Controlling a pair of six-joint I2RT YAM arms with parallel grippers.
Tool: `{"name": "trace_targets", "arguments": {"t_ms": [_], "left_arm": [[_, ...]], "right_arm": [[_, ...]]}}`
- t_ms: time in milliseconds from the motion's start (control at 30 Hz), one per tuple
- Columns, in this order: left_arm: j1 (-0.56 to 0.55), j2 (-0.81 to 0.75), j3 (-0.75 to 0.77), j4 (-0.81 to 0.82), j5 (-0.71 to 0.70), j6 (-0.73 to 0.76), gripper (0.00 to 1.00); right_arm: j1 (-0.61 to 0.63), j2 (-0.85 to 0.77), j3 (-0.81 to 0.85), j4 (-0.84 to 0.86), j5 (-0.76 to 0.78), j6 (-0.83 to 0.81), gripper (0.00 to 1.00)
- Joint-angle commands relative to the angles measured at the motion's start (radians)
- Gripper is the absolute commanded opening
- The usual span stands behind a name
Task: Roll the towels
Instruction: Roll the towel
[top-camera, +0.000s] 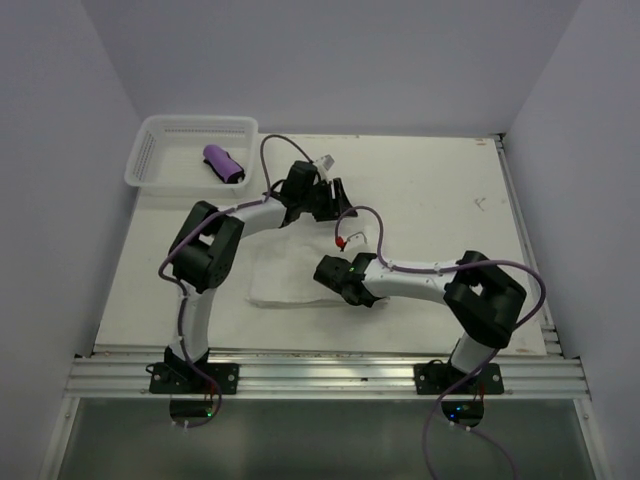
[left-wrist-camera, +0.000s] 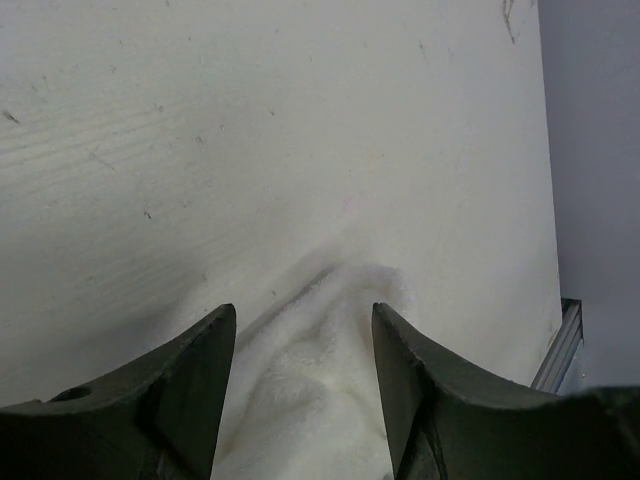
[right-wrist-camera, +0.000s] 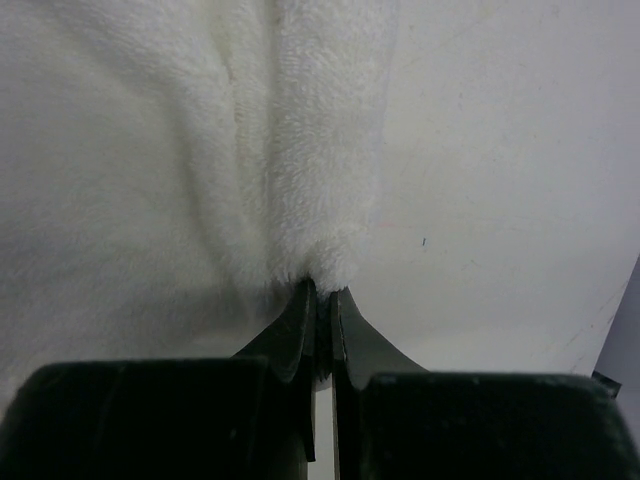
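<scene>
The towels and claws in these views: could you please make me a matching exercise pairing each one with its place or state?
Things:
1. purple towel
2. white towel
3. left claw
4. right claw

Places or states:
A. closed, pinching a fluffy cloth edge
B. lying in the mesh basket
C. spread on the table
D. open, with a cloth corner between its tips

Pairs: 1-B, 2-C, 3-D, 4-A.
</scene>
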Motion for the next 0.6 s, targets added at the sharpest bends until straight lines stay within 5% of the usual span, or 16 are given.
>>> {"name": "trace_targets", "arguments": {"t_ms": [0, 267, 567], "left_arm": [[0.01, -0.113, 0.002, 0.013, 0.054, 0.042, 0.61], [-0.003, -0.11, 0.124, -0.148, 0.162, 0.108, 0.61], [-0.102, -0.003, 0.264, -0.389, 0.1, 0.229, 0.61]], "right_arm": [[0.016, 0.032, 0.056, -0.058, 0.063, 0.029, 0.0], [0.054, 0.109, 0.125, -0.128, 0.106, 0.026, 0.0], [0.074, 0.158, 0.151, -0.15, 0.109, 0.041, 0.0]]}}
